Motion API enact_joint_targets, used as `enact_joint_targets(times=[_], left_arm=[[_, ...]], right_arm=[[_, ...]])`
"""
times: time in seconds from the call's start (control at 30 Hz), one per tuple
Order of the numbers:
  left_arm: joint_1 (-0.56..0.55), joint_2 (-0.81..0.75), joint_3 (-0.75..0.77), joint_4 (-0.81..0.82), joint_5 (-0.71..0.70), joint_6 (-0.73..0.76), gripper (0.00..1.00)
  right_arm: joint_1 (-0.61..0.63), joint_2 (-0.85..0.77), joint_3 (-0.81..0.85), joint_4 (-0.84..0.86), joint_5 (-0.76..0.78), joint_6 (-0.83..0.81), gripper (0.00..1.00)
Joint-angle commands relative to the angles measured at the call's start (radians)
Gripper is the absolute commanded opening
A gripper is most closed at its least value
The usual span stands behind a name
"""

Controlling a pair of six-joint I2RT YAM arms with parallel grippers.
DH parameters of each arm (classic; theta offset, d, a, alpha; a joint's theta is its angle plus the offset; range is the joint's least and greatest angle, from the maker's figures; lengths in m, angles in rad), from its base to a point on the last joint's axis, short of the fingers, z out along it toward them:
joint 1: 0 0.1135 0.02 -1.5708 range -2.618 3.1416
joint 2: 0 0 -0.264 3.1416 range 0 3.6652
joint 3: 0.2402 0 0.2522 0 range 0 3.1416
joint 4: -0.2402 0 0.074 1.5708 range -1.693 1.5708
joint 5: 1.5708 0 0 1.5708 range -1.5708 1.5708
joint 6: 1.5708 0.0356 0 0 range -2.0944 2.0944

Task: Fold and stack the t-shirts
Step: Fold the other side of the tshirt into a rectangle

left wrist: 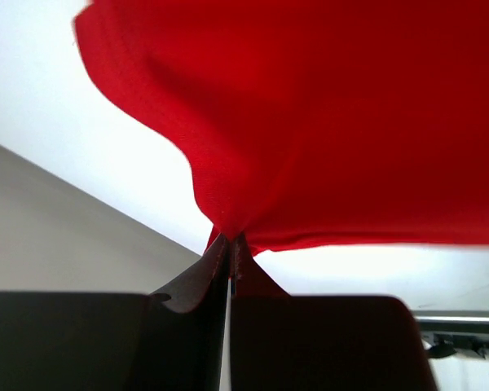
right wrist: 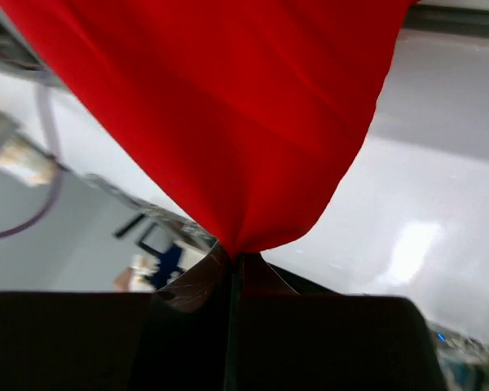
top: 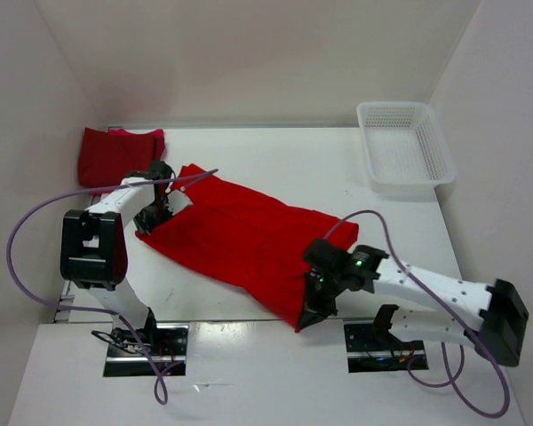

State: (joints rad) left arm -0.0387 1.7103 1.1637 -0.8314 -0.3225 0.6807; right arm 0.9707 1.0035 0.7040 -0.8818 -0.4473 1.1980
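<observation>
Closest to me, toward the near edge of the desk (top: 275,164) and right of the middle, my right end effector (top: 311,311) is pressed together on the near corner of the bright red t-shirt (top: 240,235). The right wrist view shows the cloth bunching to a point just where the jaws meet and fanning out above them. From there the shirt runs diagonally across the middle of the desk toward the far left, lying mostly flat with a few long creases. At its far-left end my left end effector (top: 155,206) is pinching the same shirt by an edge, and the left wrist view shows the fabric gathered between the closed jaws. Beyond it, in the far left corner, a dark maroon t-shirt (top: 115,158) lies folded, with a sliver of pinkish cloth (top: 124,131) showing at its far edge. In the far right corner sits a white mesh basket (top: 407,185), well apart from the shirts.
</observation>
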Motion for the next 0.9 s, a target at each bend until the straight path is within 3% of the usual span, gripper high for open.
enact_joint_targets(times=[0.0, 0.13, 0.3, 0.47, 0.6, 0.87], left_arm=[[0.013, -0.038, -0.015, -0.037, -0.018, 0.019, 0.01], [0.023, -0.038, -0.003, -0.037, -0.018, 0.028, 0.01], [0.023, -0.009, 0.046, -0.014, -0.006, 0.028, 0.01], [0.011, 0.076, 0.152, -0.005, 0.057, -0.003, 0.01], [-0.027, 0.140, 0.261, 0.005, 0.068, -0.026, 0.02], [-0.067, 0.253, 0.407, 0.017, 0.057, -0.046, 0.04]], right_arm=[[0.091, 0.131, 0.035, 0.057, 0.007, 0.022, 0.00], [0.091, 0.118, 0.035, 0.038, 0.021, -0.002, 0.00], [-0.001, 0.027, -0.015, 0.037, 0.021, 0.011, 0.00], [-0.144, 0.037, -0.006, 0.000, 0.051, -0.130, 0.00], [-0.335, 0.115, 0.041, -0.042, 0.111, -0.267, 0.00], [-0.481, 0.276, 0.109, -0.016, 0.202, -0.411, 0.00]])
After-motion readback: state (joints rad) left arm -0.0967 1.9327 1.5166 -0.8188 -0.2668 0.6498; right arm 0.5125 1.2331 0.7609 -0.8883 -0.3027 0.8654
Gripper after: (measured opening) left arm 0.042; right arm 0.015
